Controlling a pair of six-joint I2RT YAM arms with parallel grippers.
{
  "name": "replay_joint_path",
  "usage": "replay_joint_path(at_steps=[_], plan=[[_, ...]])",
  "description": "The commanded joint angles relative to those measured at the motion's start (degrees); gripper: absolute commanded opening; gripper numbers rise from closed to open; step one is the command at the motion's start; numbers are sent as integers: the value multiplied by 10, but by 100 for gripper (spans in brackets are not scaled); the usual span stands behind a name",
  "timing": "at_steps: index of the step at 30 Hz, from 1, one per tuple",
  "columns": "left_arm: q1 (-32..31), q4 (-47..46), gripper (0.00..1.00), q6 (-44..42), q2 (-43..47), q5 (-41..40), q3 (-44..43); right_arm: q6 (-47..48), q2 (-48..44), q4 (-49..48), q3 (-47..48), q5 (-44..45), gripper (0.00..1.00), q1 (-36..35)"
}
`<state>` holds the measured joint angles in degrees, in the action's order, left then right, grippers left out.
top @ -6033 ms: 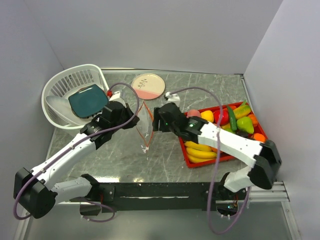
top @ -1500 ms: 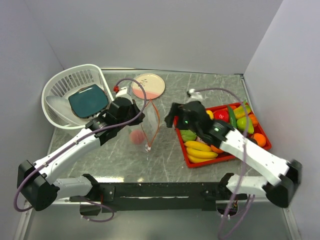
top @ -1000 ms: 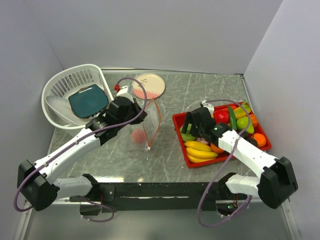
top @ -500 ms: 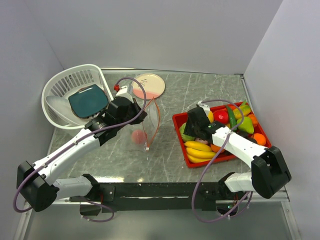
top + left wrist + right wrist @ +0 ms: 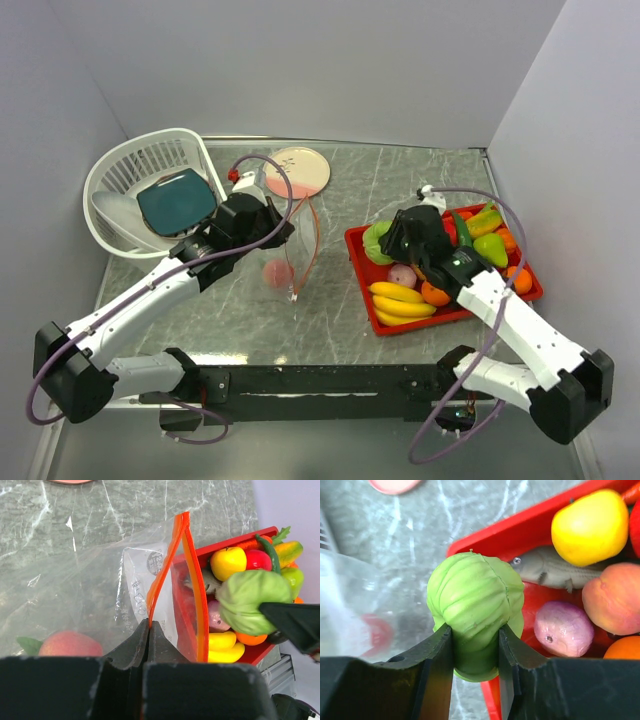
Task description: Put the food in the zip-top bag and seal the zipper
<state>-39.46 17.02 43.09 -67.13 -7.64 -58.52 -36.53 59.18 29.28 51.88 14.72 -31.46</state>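
Over the tray's (image 5: 520, 524) left edge, right gripper (image 5: 475, 636) pinches a green cabbage (image 5: 475, 595), with the other food (image 5: 455, 262) in the tray. Left gripper (image 5: 149, 631) is pressed together on the zipper (image 5: 170, 555), holding the bag (image 5: 95, 580) mouth open. One peach (image 5: 70, 644) lies inside the bag.

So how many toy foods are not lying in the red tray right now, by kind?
Peach, inside the bag: 1
Green cabbage, pinched in the right claw: 1
Total: 2
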Motion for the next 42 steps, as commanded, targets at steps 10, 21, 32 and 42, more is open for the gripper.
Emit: replay_joint_path(at_steps=[10,21,32,42], plan=[[1,-36,1,1,-28,21,-17,-29,-39,-5,167,-49,15,-109],[0,-30,1,9,-13,31,-24,-57,100,-93,151,-65,15,-142],[-1,-59,1,19,14,72,-7,-46,142,-59,176,-42,24,-142],[-4,-59,1,23,15,68,-12,-35,153,-44,200,-27,85,-160]])
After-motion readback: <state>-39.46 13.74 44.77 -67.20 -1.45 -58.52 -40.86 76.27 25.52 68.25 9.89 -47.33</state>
